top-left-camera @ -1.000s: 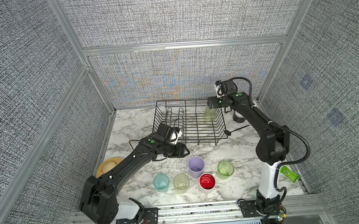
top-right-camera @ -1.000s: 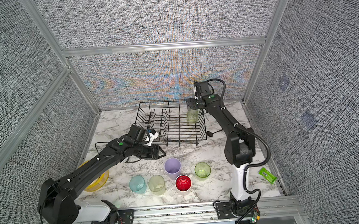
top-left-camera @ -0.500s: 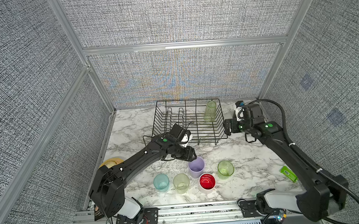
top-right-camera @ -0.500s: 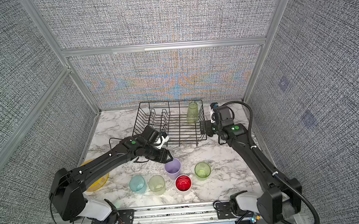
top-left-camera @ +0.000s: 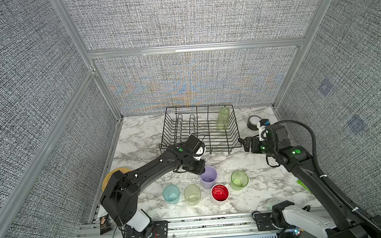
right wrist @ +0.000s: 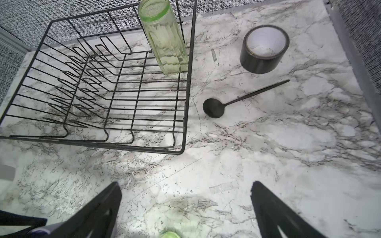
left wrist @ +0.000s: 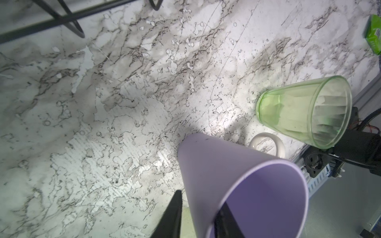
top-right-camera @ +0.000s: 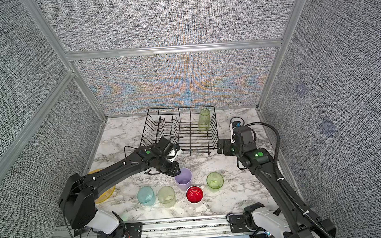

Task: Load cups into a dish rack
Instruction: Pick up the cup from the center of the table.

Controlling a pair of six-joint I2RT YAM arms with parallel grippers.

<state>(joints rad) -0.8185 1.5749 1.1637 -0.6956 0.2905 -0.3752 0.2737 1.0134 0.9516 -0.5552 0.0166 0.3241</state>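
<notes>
A marble tabletop (top-left-camera: pixel 140 136) is enclosed by grey woven panels; the lilac cup (top-left-camera: pixel 208 180) is being closed on at its rim just below centre frame.

In the left wrist view, the cup's wall is seen between the closing fingers of the left gripper (top-left-camera: pixel 199 167), with one finger (left wrist: pixel 173 216) on the outside and the other finger (left wrist: pixel 225 220) set inside the mouth; the cup is shown upright on the marble in both top views. The right gripper (right wrist: pixel 185 185) is held wide apart over bare marble at right of centre, near the lower right corner of the dish rack (top-left-camera: pixel 186 133), with nothing between its jaws. The tall green cup (top-left-camera: pixel 222 118) is stood in the rack's upper right corner. The teal cup (top-left-camera: pixel 171 193), the pale yellow-green cup (top-left-camera: pixel 192 194), the red-lined white cup (top-left-camera: pixel 220 193) and the short green cup (top-left-camera: pixel 239 179) are ranged on the marble around the lilac cup, below the rack.
</notes>
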